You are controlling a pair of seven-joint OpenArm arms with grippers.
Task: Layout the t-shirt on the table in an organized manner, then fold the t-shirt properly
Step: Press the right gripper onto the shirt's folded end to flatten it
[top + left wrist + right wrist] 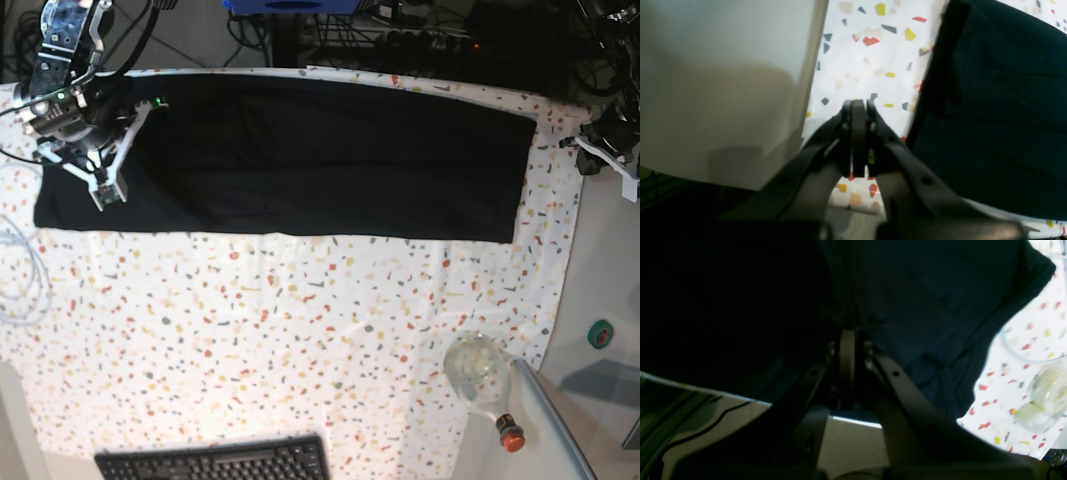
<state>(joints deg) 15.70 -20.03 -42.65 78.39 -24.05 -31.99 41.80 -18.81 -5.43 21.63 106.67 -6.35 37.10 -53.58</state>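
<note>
**One black shirt in a long band, two closed grippers at its ends**

The left gripper [858, 140] has its jaws pressed together with nothing between them; in the left wrist view it hangs over the speckled cover just beside the shirt's edge, not touching the cloth. The right gripper [847, 373] also has its jaws clenched together, with dark cloth filling the view behind it; whether any fabric is pinched there cannot be told.

There is one t-shirt [290, 155], black, lying as a long flat band across the far part of the table [300, 330]. In the base view the right arm sits over the band's left end, and the left arm stands at the table's right edge, beyond the band's other end.

Other things, one of each: a clear bottle [485, 380] with a red cap lying on its side near the table's right front corner, its contents not readable; a black keyboard [215, 462] at the front edge; a roll of green tape [600, 334] off the cover to the right.
</note>
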